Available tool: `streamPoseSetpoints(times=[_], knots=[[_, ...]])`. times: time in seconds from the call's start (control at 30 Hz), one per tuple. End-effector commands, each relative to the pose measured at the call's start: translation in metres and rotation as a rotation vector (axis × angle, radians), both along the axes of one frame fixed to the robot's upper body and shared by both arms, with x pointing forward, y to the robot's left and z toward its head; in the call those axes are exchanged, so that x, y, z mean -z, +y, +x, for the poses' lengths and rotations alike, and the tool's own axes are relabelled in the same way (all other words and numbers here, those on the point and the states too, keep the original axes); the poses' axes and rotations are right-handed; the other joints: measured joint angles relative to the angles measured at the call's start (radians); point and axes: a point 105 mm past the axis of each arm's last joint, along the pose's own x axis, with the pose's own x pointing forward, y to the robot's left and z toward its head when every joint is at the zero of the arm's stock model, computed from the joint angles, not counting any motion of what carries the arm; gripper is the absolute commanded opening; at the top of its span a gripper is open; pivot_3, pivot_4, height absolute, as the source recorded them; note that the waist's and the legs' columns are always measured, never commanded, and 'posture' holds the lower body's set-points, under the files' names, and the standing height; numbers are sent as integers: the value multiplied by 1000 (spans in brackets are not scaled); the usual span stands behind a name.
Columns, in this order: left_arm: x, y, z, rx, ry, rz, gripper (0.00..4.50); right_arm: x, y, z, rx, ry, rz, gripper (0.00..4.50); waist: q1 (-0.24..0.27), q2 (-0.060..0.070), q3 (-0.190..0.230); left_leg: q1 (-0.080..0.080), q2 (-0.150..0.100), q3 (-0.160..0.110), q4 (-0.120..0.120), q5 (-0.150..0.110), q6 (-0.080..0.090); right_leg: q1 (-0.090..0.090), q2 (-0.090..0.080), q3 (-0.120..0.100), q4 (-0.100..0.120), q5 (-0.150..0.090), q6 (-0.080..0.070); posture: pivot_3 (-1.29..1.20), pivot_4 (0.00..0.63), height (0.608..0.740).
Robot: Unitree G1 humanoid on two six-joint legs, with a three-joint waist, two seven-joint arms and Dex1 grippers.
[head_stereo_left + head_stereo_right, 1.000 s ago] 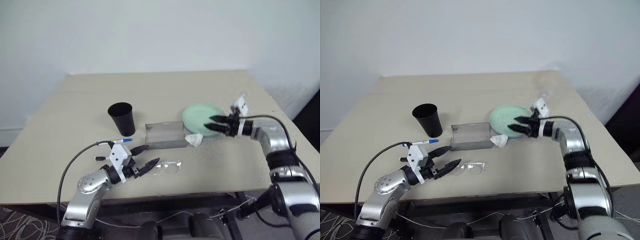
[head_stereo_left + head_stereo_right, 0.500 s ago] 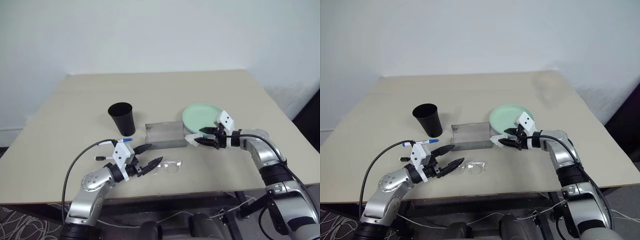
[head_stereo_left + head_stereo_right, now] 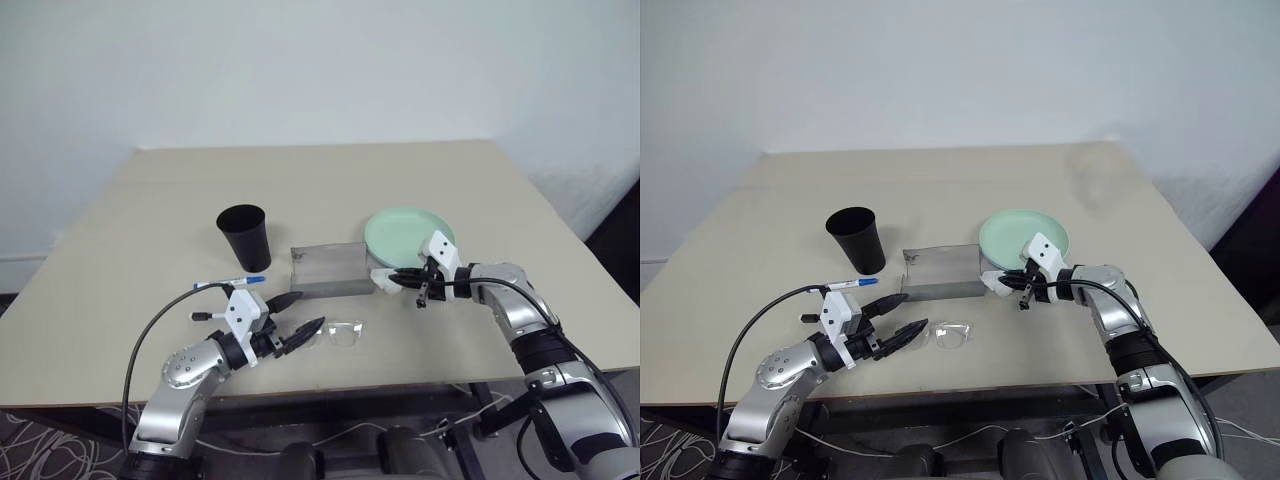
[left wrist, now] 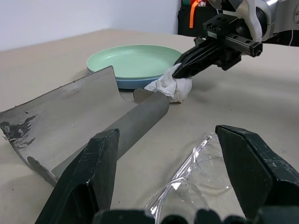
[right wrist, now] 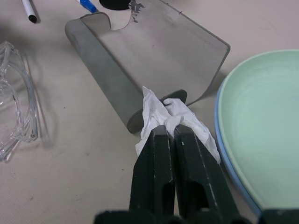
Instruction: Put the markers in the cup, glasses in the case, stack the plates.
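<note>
The black cup (image 3: 243,237) stands upright left of the open grey case (image 3: 328,268). Clear glasses (image 3: 340,333) lie in front of the case, just past the tips of my open left gripper (image 3: 305,310), which touches nothing. A blue-capped marker (image 3: 232,283) lies by my left wrist, and a black-capped marker (image 5: 28,11) lies close to it. The mint plate (image 3: 408,232) rests on the blue plate (image 5: 224,140). My right gripper (image 3: 395,275) is shut on the crumpled white tissue (image 5: 187,119), between the case's end and the plates.
The table's front edge (image 3: 400,385) runs beneath both arms. Bare tabletop (image 3: 300,180) stretches beyond the cup and plates. A black cable (image 3: 150,330) loops from my left wrist.
My right gripper came off the mint plate, dropped left to the tissue and shut on it. The left arm has stayed put.
</note>
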Motion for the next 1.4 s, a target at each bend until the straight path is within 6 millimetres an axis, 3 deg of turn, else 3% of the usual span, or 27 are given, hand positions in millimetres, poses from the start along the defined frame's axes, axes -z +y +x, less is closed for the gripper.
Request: streamPoseSetpoints(times=[0.03, 0.17, 0.4, 0.67, 0.8, 1.0, 1.23, 1.4], knots=[[-14, -4, 1, 16, -58, -3, 3476, -42, -2, 8, -1, -89, 106, 32, 0, 0, 0, 0, 0, 0, 0, 0, 0, 0, 0, 0, 0, 0, 0, 0, 0, 737], [-13, -4, 2, 19, -60, -1, 3476, -58, -16, 26, 126, -130, 145, 32, 0, 0, 0, 0, 0, 0, 0, 0, 0, 0, 0, 0, 0, 0, 0, 0, 0, 737], [-13, -7, 6, 30, -65, 4, 3476, -50, -31, 49, 295, -175, 92, 32, 0, 0, 0, 0, 0, 0, 0, 0, 0, 0, 0, 0, 0, -1, -1, 0, 0, 737], [-14, -5, 9, 43, -69, 24, 3476, -42, -35, 54, 328, -209, 58, 2617, -1, 0, 0, 0, -1, 0, 0, 0, 0, 0, 0, 1, 0, 0, 0, 0, 0, 737], [-12, -2, 12, 89, -57, 74, 3476, -48, -33, 52, 304, -220, 114, 2617, -1, 0, 0, 0, -1, 0, 0, 0, 0, 0, 0, 1, 0, 0, 0, 0, 0, 737], [-12, 6, 20, 294, -41, 271, 3476, -59, -8, 15, 59, -154, 246, 2617, 0, 0, 0, 0, -1, -1, 0, 0, 0, 1, 0, 0, 0, 0, 0, 0, 0, 737], [-18, 3, 38, 515, -69, 471, 3476, -50, 8, -42, -202, -28, 238, 2617, 1, 0, 0, -2, -2, -2, 0, 0, 0, 0, 0, 0, 0, 0, 1, 0, 0, 737], [-6, -6, 43, 659, -82, 614, 3476, -48, 11, -52, -214, -9, 236, 2617, 0, 0, 0, 0, -1, 0, 0, 0, 0, 0, 0, 0, 0, 0, 0, 0, 0, 737]])
